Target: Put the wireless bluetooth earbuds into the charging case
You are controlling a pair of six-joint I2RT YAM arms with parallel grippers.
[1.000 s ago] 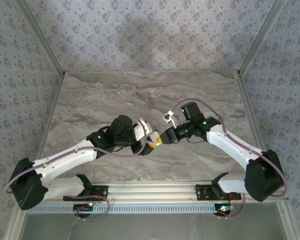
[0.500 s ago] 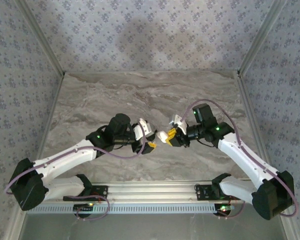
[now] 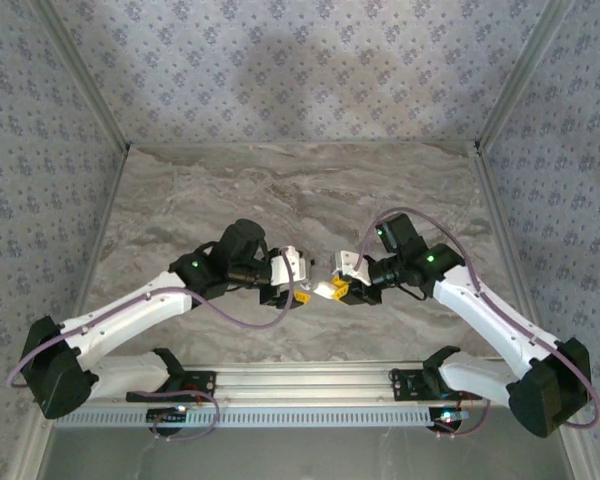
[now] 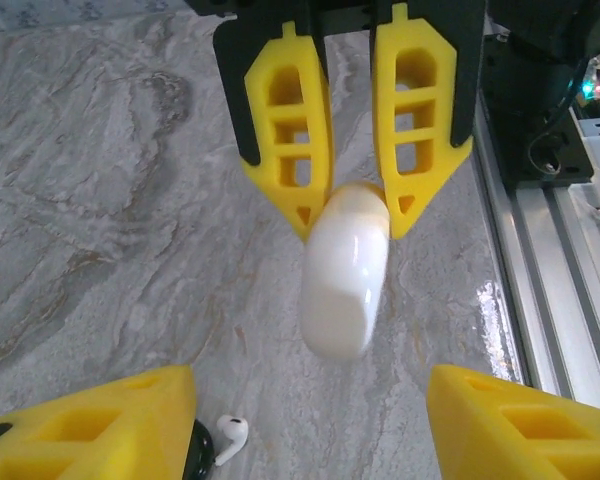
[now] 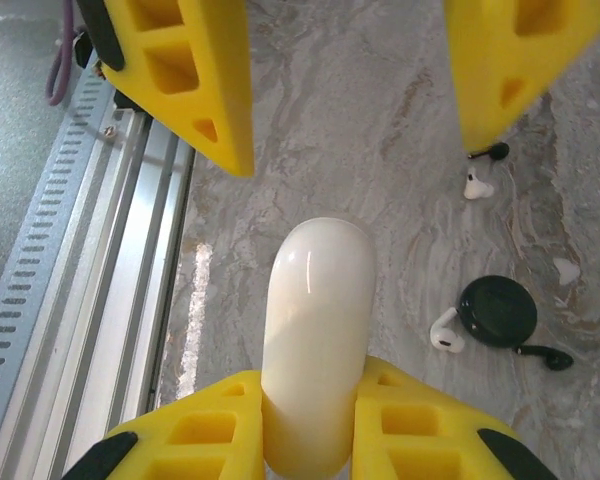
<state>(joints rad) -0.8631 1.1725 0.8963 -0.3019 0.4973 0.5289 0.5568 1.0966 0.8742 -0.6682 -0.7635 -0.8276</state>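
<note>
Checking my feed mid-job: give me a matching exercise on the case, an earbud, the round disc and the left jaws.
1 case
2 earbud
3 disc
4 left jaws

A open, empty
B black, flat on the table
C clamped in the right jaws
D white, on the table beside the disc

Pairs: 1-C, 2-D, 3-B, 4-A

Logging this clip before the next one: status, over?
Right gripper shut on charging case, off the table. Left gripper open, facing it. Earbuds lying by black disc.
</note>
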